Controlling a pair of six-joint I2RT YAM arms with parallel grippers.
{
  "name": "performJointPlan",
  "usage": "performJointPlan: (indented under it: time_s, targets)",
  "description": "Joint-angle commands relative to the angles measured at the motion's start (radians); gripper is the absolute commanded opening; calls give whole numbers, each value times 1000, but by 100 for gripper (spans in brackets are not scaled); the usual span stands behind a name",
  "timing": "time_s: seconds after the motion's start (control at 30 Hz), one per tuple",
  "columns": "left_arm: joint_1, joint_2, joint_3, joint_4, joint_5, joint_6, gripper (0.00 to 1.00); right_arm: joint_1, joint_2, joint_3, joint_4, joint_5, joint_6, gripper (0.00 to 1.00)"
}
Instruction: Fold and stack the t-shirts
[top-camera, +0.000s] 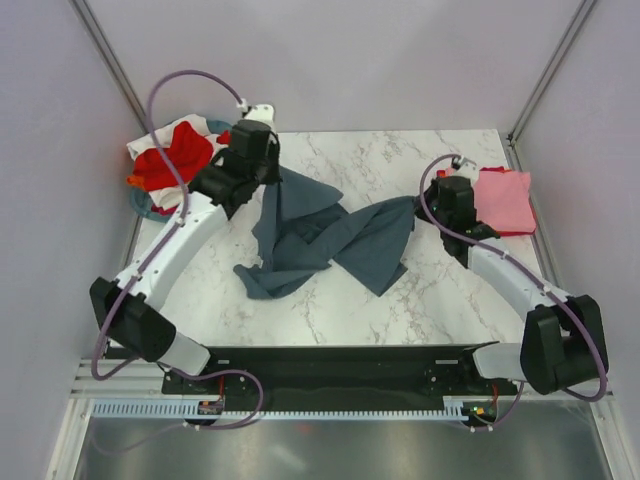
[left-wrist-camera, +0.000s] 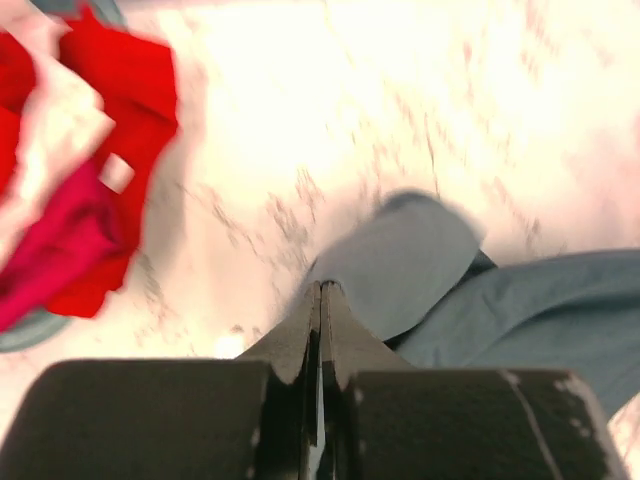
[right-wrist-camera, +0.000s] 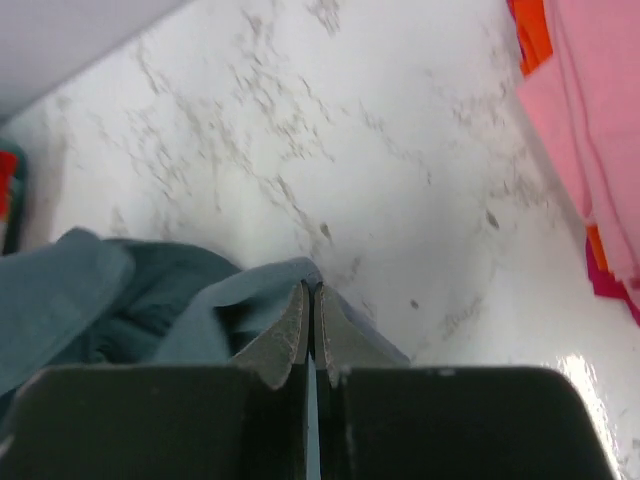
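Blue-grey t-shirt (top-camera: 320, 235): lies rumpled on the marble surface (top-camera: 400, 160) between the two arms, with one edge drawn up toward each wrist and the middle sagging in folds.
Why it is held so: two separate points of its edge are gripped, which I judge is meant to pull the cloth out flat before any fold. It is not yet spread.
Left fingers (left-wrist-camera: 322, 300): pressed together with no gap showing. A flap of the blue-grey cloth comes out right at their tips, so they appear to pinch the shirt's far-left edge.
Right fingers (right-wrist-camera: 312, 300): likewise closed tight, their tips nipping a fold of the same shirt at its right-hand corner.
Pink t-shirt (top-camera: 503, 198): folded flat at the far right of the surface, with orange showing at the edge under it. This looks like the stack the blue-grey one will join.
Red and white t-shirts (top-camera: 175, 155): heaped unfolded in the teal basket (top-camera: 140, 203) at the far left, well apart from the stack, waiting their turn.
Step in hand: opening out the shirt, early in its fold.
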Motion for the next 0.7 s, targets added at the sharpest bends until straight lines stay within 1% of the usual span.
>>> performJointPlan:
  time_s: [0.0, 0.03, 0.07, 0.13, 0.17, 0.23, 0.37, 0.4, 0.53, 0.67]
  targets:
    - [73, -63, 138, -77, 30, 4, 2, -44, -39, 196, -136, -61, 11, 0]
    - [90, -72, 208, -107, 36, 10, 2, -55, -43, 231, -180, -83, 6, 0]
    - [116, -89, 243, -120, 40, 30, 2, -68, -51, 294, -201, -93, 0, 0]
    - [127, -109, 334, -138, 31, 62, 2, -78, -91, 343, -245, -105, -10, 0]
    - [128, -139, 358, -147, 14, 96, 2, -82, -108, 380, -260, -107, -23, 0]
    - [130, -178, 404, -156, -13, 117, 2, -84, -172, 406, -299, -108, -35, 0]
    - [130, -294, 418, -167, -35, 137, 2, -84, -318, 406, -330, -114, -63, 0]
    - [130, -322, 416, -170, -35, 134, 2, -85, -383, 400, -336, -117, -64, 0]
    - [130, -455, 412, -187, -15, 101, 2, -84, -545, 380, -405, -119, -84, 0]
    - [128, -534, 409, -206, -15, 70, 2, -84, -719, 353, -452, -125, -95, 0]
